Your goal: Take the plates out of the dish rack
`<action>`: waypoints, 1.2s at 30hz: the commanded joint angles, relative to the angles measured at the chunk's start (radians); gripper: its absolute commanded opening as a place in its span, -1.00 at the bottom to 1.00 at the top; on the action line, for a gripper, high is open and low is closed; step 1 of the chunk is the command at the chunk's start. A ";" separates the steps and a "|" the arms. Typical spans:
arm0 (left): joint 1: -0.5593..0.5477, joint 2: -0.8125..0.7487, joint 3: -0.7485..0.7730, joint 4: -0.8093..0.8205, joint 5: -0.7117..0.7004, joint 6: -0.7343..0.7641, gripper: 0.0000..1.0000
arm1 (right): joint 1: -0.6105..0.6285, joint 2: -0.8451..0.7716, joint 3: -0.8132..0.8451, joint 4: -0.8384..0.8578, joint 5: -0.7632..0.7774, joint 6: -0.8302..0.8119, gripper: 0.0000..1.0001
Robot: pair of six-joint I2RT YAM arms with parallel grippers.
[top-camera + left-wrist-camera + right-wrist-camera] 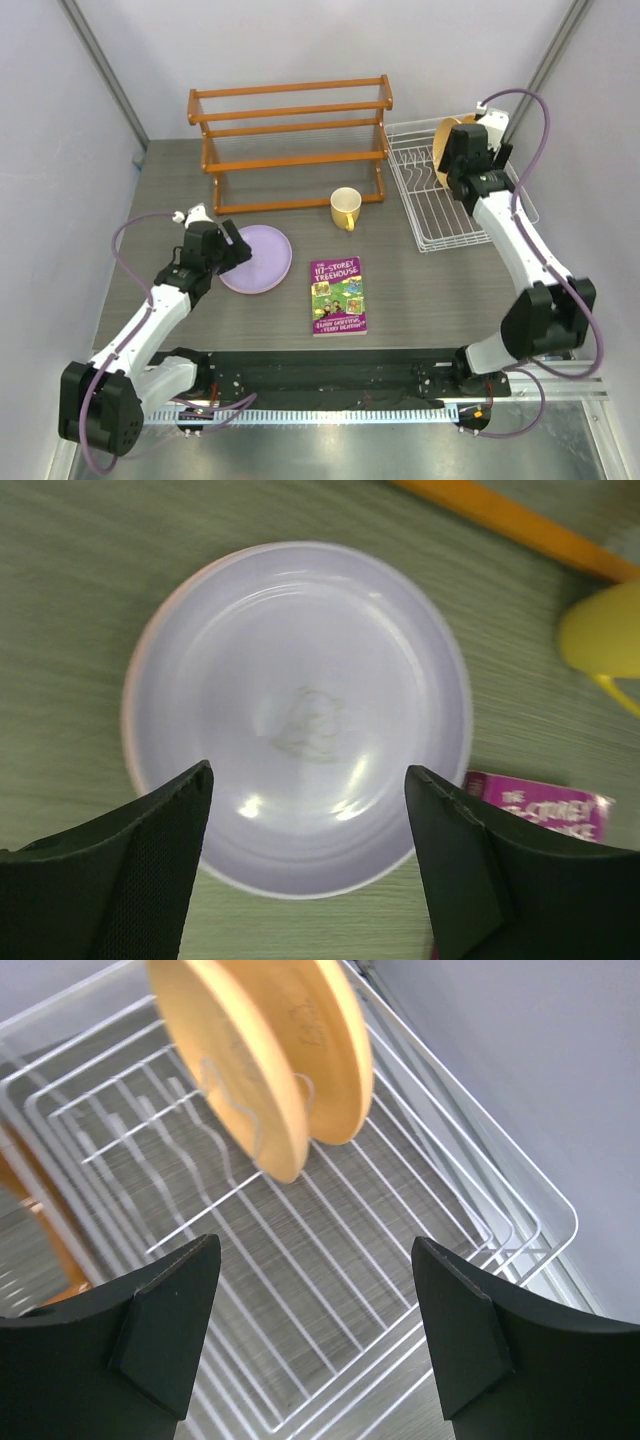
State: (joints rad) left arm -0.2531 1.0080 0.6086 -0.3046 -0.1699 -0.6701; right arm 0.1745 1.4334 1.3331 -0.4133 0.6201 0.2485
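My right hand (312,1260) hangs spread over the rack (520,1210), pinching nothing. The orange plate (262,1060) stands on edge at the rack's far end, ahead of my fingers and a little left of the gap between them. It is turned nearly edge-on to me, so I judge the fingers could straddle its rim, one on each face, once I reach forward. My left hand (308,780), also spread, hovers above the lilac plate (300,680) lying flat on the tabletop (80,560), well apart from the rack; this plate is the left arm's.
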 commanded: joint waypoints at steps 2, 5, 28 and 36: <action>0.003 -0.006 0.037 0.261 0.311 0.040 0.63 | -0.089 0.197 0.167 0.096 -0.002 -0.057 0.62; 0.003 0.012 0.026 0.338 0.380 0.053 0.66 | -0.099 0.303 0.270 0.103 -0.033 -0.097 0.60; 0.003 0.109 0.005 0.389 0.377 0.104 0.67 | -0.102 0.564 0.463 0.074 0.050 -0.299 -0.81; 0.003 0.127 0.011 0.397 0.383 0.098 0.67 | -0.015 0.530 0.445 0.186 0.271 -0.402 -0.93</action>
State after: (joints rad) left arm -0.2531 1.1267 0.6121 0.0513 0.2020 -0.5861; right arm 0.0994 2.0098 1.7733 -0.3714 0.7437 -0.1009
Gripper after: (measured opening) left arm 0.835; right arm 0.095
